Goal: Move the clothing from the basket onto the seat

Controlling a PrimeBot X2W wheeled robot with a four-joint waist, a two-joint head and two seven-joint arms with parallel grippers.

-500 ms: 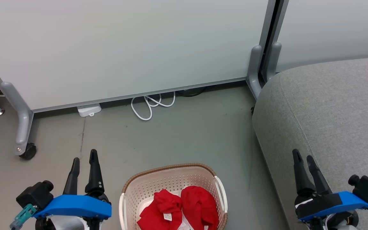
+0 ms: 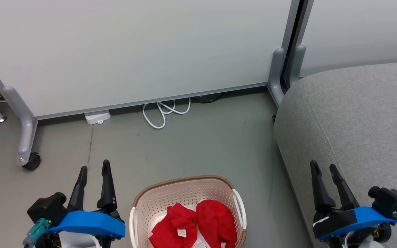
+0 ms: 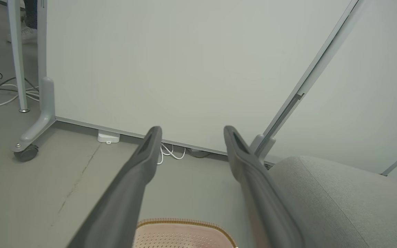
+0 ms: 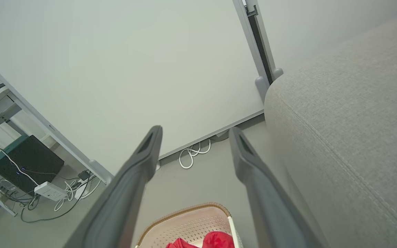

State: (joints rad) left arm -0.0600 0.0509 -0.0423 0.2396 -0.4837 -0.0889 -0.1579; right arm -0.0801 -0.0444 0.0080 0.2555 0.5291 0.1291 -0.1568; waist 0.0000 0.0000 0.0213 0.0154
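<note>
Down at the bottom middle of the head view we saw the basket standing on the grey floor. The clothing lay bunched inside it in two red heaps side by side, the left one showing a small white tag. At the lower left we held our left gripper spread wide, with nothing between its fingers and clear of the basket's left rim. At the lower right our right gripper was likewise spread wide and empty, showing against the left edge of the seat. The seat took up the right side of the frame, just beside the basket and apart from the clothing. Farther up, a white cable lay looped on the floor at the foot of a pale partition panel. A small white box sat to the cable's left, and a black caster stood at the left.
</note>
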